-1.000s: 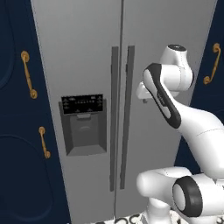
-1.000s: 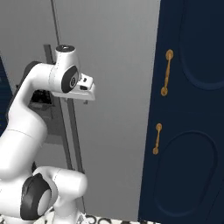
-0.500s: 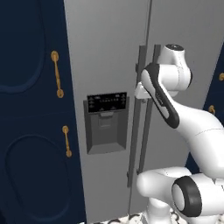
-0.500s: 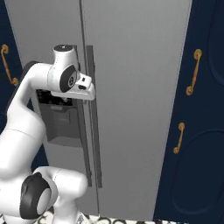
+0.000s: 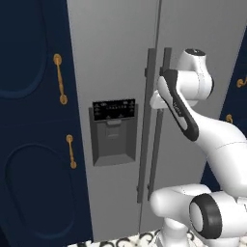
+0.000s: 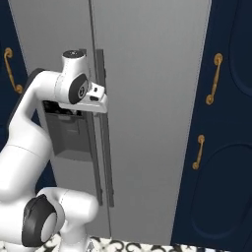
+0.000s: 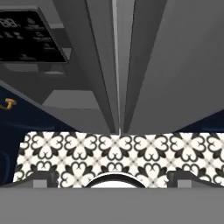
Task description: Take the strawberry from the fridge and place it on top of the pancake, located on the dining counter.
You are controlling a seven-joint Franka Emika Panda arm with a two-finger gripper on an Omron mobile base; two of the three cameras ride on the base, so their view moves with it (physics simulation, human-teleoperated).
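Standing upright, the fridge (image 5: 116,62) shows long vertical handles (image 5: 147,123), doors closed.

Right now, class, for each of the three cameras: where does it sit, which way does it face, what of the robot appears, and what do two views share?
Left base view: behind the arm's left, facing the tall grey two-door fridge; white arm rises lower right.
Right base view: behind the arm's right, facing the fridge; arm rises lower left.
Hand view: on the hand, tilted down along the fridge doors toward the black-and-white patterned floor; dark fingertips at bottom.
Shared: both base views show the fridge's long vertical dark-grey handles and navy cabinets with brass handles.
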